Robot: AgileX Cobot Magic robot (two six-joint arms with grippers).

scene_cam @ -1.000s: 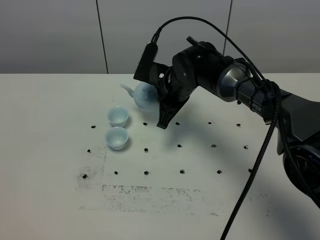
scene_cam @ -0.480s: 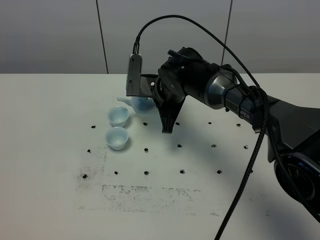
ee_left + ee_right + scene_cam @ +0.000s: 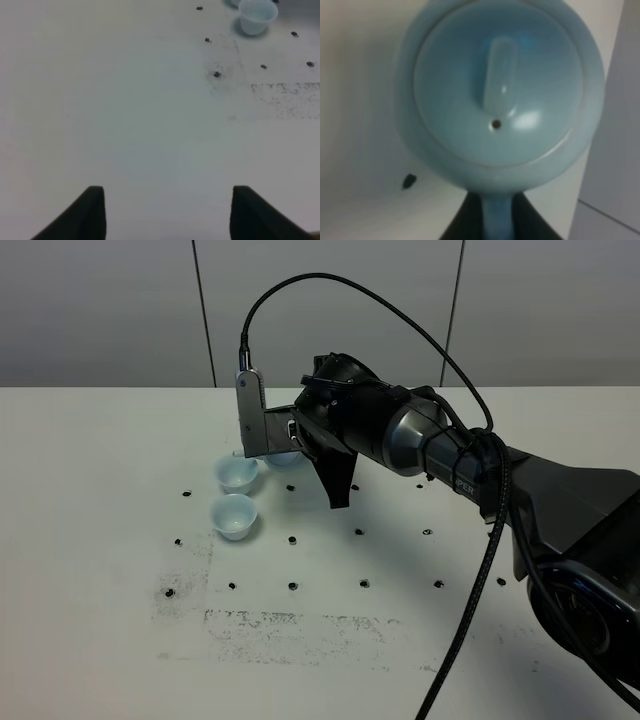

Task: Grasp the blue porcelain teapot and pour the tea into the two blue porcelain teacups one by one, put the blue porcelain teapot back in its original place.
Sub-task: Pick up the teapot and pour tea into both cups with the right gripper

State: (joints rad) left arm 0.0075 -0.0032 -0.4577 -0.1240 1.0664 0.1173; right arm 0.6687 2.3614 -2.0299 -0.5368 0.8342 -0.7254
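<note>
While my right gripper [image 3: 493, 231] clamps the loop handle [image 3: 496, 210] of the blue porcelain teapot [image 3: 435, 165], the pot hangs off the table [image 3: 100, 540], seemingly tipped toward the farther teacup [image 3: 238, 474], spout hidden behind my wrist; my left gripper [image 3: 167, 215] waits spread wide, holding nothing. Risks I judge from here — tilt too fast and tea overshoots that small bowl; the lid [image 3: 535, 75], held by nothing, could slide off; drift sideways and I spill beside the nearer teacup [image 3: 233, 516].
</note>
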